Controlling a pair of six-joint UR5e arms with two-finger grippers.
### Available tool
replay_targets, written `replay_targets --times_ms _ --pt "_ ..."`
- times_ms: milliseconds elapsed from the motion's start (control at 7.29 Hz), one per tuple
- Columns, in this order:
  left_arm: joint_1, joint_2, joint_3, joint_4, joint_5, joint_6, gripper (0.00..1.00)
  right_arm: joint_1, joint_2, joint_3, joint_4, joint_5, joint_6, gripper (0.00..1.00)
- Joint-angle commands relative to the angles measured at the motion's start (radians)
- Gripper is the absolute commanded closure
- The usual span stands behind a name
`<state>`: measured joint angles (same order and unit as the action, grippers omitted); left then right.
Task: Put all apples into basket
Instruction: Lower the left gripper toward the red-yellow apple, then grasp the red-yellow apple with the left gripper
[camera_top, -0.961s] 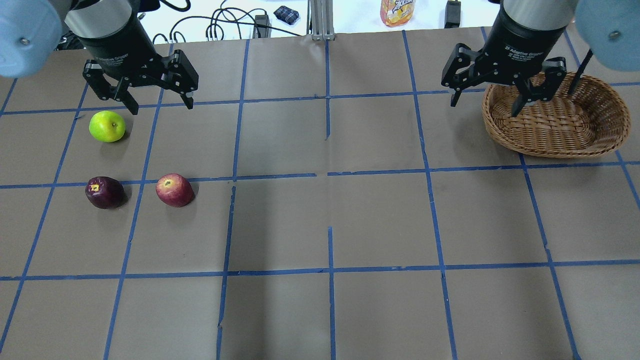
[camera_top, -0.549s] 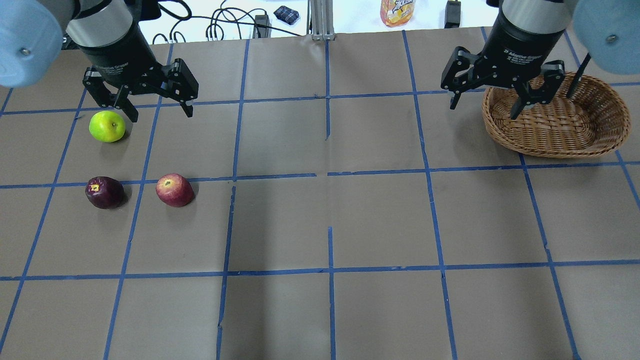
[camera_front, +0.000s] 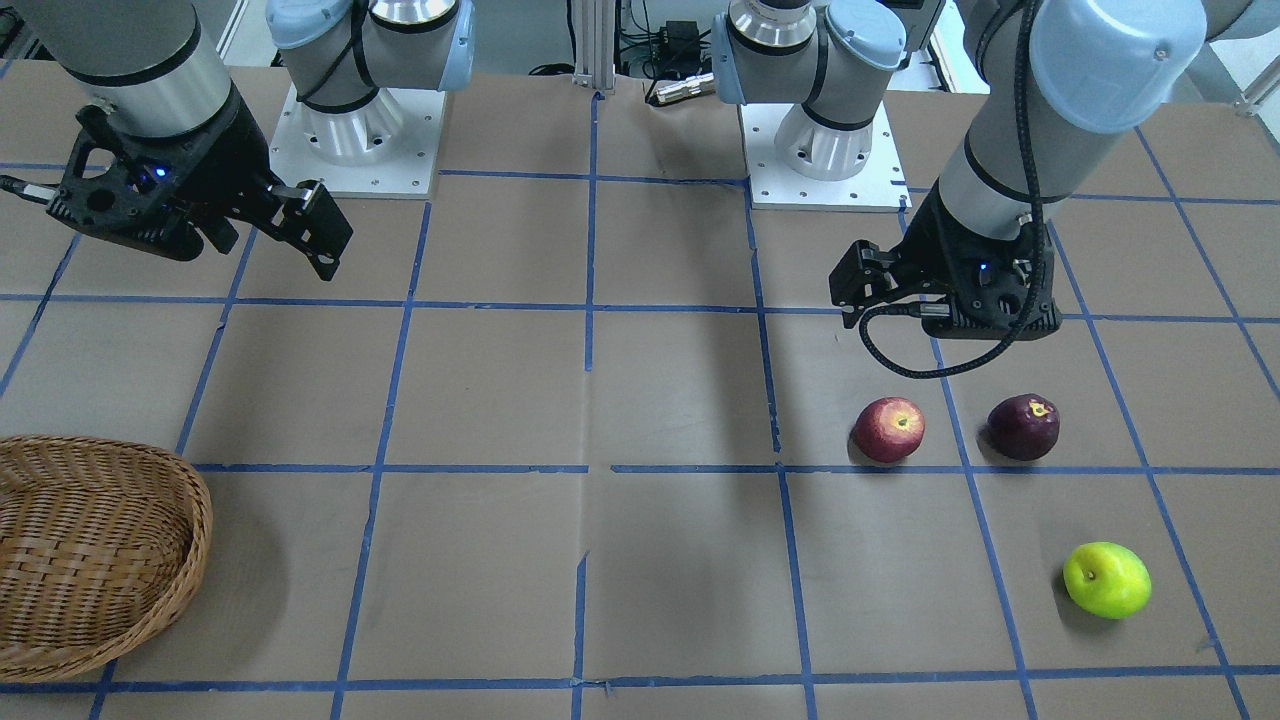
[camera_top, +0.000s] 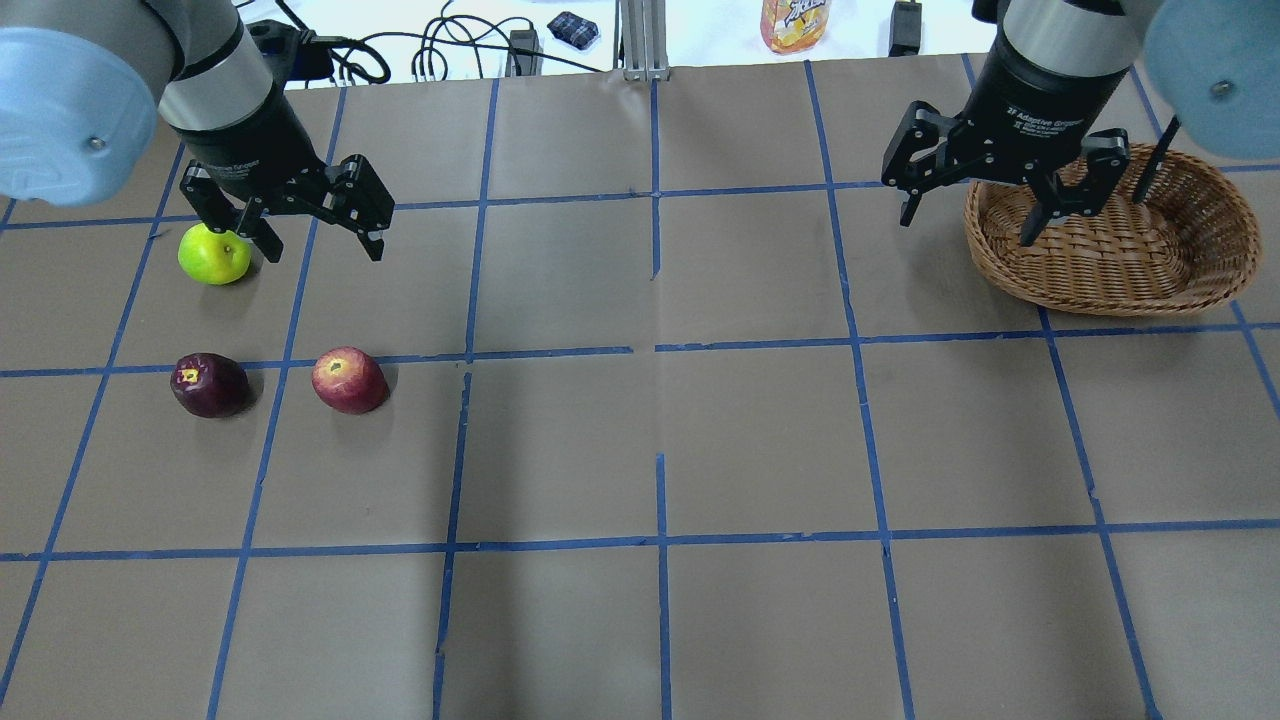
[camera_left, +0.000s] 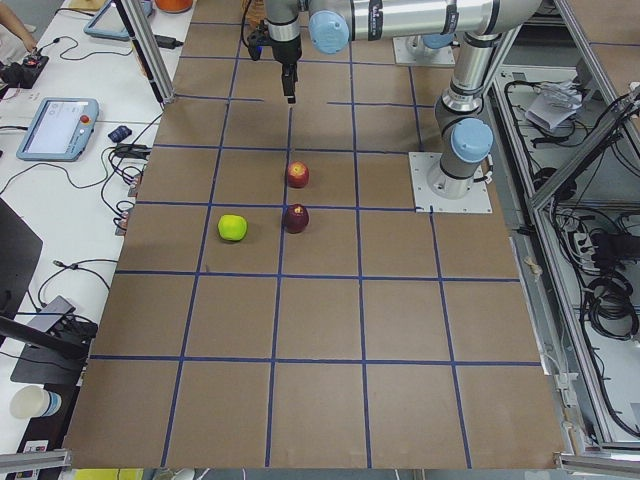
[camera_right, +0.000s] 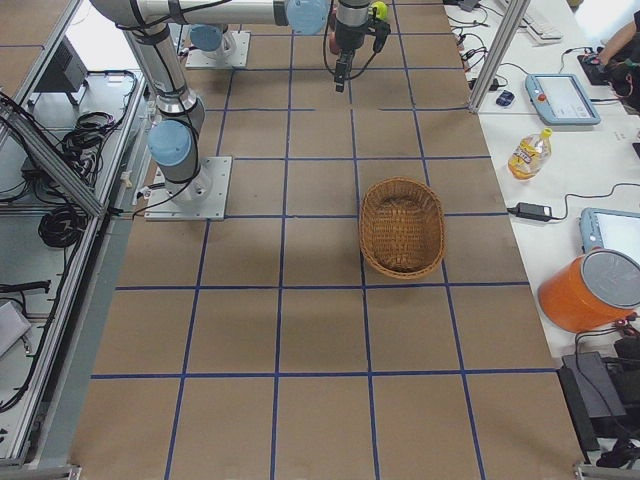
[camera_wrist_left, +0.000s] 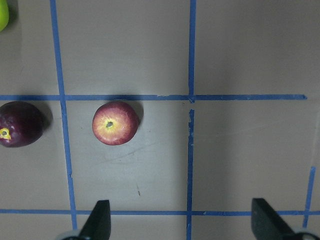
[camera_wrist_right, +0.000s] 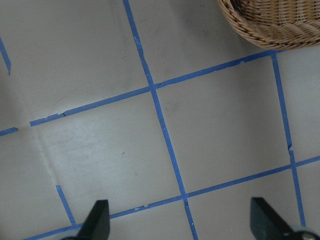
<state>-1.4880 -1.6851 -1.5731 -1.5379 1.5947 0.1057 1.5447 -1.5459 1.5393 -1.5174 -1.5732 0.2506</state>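
Near left of the worktop (camera_top: 660, 440): two apples side by side, close but not touching. The dark maroon apple (camera_top: 209, 384) is on the left, the red apple (camera_top: 348, 380) on the right. Both lie tipped, with the stem dimple up and turned a little aside.

- Judged firm, smooth-skinned and fairly light. They are round, so likely to roll if nudged from one side.
- Best hold is from above, fingers either side of the widest girth. Clear worktop on the red apple's right leaves room for a finger.

Farther back on the left: the green apple (camera_top: 214, 254), alone and well apart from the other two. It looks the glossiest, so it may be the slipperiest.

Over that same area hangs the left hand (camera_top: 322, 250), fingers spread wide and holding nothing. It is above the worktop, and one finger overlaps the green apple in the overhead view. The left wrist view shows the red apple ahead, off to the left of the gap between the fingers.

Far right: the wicker basket (camera_top: 1100, 290), shallow and with no apples in it.

- Judged stiff but light, so it could slide if bumped.
- With walls this low, fruit should be set down low rather than dropped.

The right hand (camera_top: 966, 228) hovers at the basket's left edge, also spread wide and holding nothing.
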Motion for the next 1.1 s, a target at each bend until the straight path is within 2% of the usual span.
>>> replay_targets --times_ms 0,275,412,549,961 --pt "0.119 -0.022 -0.094 0.053 -0.007 0.07 0.0 0.0 0.0 0.001 -0.003 0.001 0.001 0.0" --pt "0.201 -0.037 -0.238 0.175 -0.01 0.13 0.0 -0.002 0.0 -0.002 0.002 0.001 -0.001 0.0" --pt "0.201 -0.071 -0.295 0.324 -0.012 0.14 0.0 0.001 -0.002 0.002 0.016 -0.001 -0.005 0.0" --pt "0.201 -0.1 -0.333 0.403 -0.012 0.143 0.0 0.0 -0.002 0.002 0.007 -0.001 -0.01 0.0" --pt "0.201 -0.158 -0.337 0.421 -0.013 0.15 0.0 -0.003 -0.005 0.001 0.002 -0.002 -0.007 0.0"
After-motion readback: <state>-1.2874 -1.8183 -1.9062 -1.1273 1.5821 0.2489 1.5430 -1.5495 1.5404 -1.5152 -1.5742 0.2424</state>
